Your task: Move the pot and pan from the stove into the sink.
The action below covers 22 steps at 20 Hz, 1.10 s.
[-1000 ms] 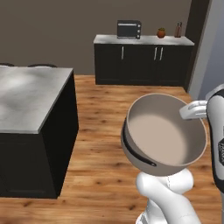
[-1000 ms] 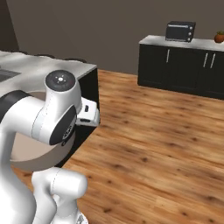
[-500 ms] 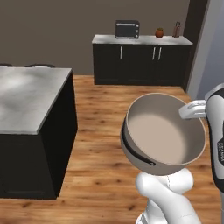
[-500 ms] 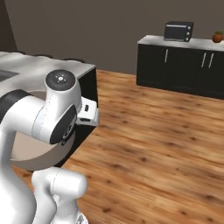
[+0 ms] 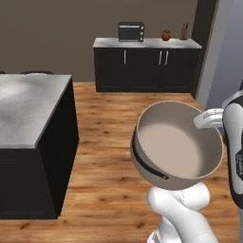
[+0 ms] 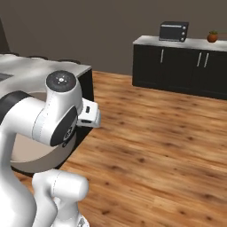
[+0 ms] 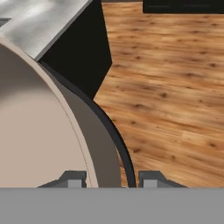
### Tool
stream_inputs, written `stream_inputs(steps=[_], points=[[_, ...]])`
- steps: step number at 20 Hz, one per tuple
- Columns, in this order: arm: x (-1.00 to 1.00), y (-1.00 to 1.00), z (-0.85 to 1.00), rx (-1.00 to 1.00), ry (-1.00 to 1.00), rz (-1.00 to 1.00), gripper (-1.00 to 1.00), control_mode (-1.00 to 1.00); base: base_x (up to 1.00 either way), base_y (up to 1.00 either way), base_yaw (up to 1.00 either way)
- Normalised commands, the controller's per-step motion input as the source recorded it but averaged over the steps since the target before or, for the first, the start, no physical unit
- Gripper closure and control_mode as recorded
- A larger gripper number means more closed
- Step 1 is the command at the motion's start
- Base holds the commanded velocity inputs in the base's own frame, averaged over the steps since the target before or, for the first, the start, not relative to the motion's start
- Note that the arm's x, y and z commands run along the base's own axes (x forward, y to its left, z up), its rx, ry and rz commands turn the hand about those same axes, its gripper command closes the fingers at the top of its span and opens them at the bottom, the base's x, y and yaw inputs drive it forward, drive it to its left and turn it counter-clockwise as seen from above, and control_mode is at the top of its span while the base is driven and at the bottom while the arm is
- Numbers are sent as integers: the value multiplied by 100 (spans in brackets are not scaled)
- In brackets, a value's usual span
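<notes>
Jaws pinch the rim of the pot (image 5: 178, 147), one on each side. Its open mouth tips toward ten o'clock, gripper (image 7: 111, 181) at its three o'clock edge.

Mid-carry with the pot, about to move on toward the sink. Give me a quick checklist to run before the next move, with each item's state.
1. Grip on the pot: ok. In the hand view the gripper has one fingertip inside the rim and one outside, closed on the wall.
2. Pot off the surfaces: ok. It hangs in the air over the wood floor, beside the island counter.
3. Pot attitude: not ok if level carry matters; it is tilted, mouth toward the left base camera.
4. Pot contents: ok, the inside looks bare.
5. Sink position: roughly visible, in the island counter at the left edge of the right base view.
6. Pan status: cannot tell.
</notes>
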Motion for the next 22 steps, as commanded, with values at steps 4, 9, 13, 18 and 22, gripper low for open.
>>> stream_inputs(steps=[4, 9, 13, 18, 22], points=[[0, 0, 0, 0, 0, 0, 100, 100, -7, 37, -3], [0, 0, 0, 0, 0, 0, 100, 100, -8, 61, -4], [0, 0, 0, 0, 0, 0, 100, 100, -3, 72, -6], [0, 0, 0, 0, 0, 0, 100, 100, -6, 76, -6], [0, 0, 0, 0, 0, 0, 100, 100, -6, 76, -6]])
